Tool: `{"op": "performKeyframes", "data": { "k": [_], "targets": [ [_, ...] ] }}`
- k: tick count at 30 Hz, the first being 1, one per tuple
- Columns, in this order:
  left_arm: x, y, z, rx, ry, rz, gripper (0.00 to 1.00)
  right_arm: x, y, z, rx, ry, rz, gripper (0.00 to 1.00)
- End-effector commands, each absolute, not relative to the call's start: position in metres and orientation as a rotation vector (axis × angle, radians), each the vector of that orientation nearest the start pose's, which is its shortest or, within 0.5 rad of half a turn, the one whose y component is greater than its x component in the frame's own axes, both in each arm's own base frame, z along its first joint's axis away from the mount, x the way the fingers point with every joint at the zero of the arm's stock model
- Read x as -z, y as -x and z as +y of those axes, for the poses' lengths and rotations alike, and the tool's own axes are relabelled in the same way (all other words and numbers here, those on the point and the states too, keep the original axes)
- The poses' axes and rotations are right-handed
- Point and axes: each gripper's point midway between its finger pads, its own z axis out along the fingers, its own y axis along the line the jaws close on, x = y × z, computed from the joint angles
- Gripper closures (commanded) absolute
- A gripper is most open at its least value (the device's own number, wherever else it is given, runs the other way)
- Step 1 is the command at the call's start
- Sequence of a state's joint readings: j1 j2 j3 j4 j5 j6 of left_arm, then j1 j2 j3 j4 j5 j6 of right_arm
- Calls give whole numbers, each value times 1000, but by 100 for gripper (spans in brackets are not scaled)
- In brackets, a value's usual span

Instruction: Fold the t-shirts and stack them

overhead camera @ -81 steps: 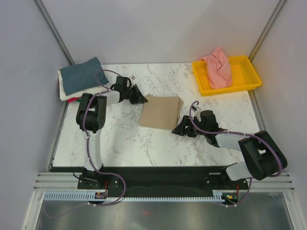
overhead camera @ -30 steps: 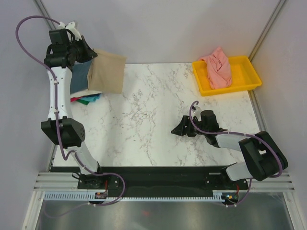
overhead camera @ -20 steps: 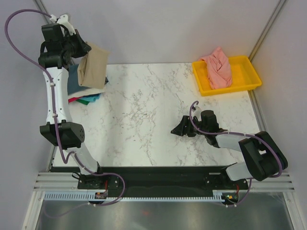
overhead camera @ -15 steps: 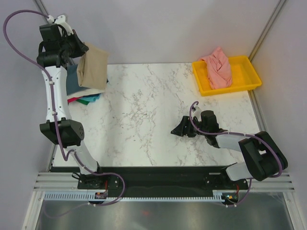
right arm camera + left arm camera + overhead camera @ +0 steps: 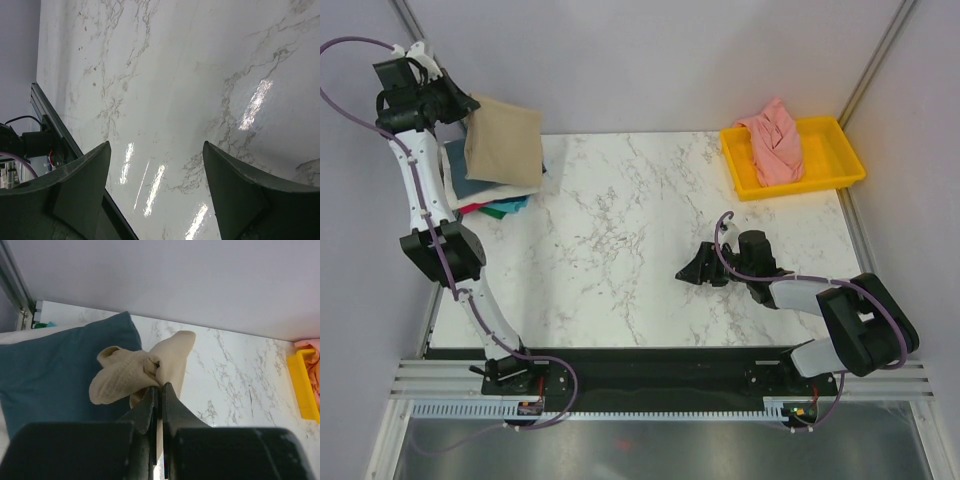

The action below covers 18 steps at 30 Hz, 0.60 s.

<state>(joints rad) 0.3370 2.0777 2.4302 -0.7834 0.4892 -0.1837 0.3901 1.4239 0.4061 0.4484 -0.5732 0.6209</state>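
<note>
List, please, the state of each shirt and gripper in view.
tan t-shirt: folded, hanging from the left gripper over the stack
left gripper: shut on the tan t-shirt
slate-blue t-shirt: folded, lying atop the stack
salmon-pink t-shirt: crumpled, in the yellow tray
right gripper: open, empty

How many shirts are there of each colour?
Tan folded cloth shirt: 1
Salmon-pink crumpled cloth shirt: 1
Slate-blue folded cloth shirt: 1
Cream folded cloth shirt: 1
Teal folded cloth shirt: 1
Red folded cloth shirt: 1
Green folded cloth shirt: 1
Total: 7

Shirt above stack, tray far right
</note>
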Motion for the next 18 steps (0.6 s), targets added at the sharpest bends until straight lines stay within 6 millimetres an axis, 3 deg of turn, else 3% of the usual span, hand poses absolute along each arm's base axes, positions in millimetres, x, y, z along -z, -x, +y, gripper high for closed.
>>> {"op": "performKeyframes", "data": {
  "k": [1, 4, 9, 13, 18],
  "targets": [
    [-372, -554, 119, 388, 180, 1877, 98, -63, -252, 232, -1204, 151, 2238, 18],
    [-354, -572, 137, 364, 195, 1879, 98, -62, -252, 232, -1210, 150, 2241, 18],
    [-295, -605, 170, 279, 260, 1927, 98, -62, -252, 232, -1212, 152, 2239, 18],
    [-265, -615, 206, 164, 365, 1939, 98, -63, -252, 233, -1214, 154, 2236, 18],
    [-233, -609, 255, -10, 525, 1960, 98, -62, -253, 233, -1219, 151, 2240, 18]
  ]
}}
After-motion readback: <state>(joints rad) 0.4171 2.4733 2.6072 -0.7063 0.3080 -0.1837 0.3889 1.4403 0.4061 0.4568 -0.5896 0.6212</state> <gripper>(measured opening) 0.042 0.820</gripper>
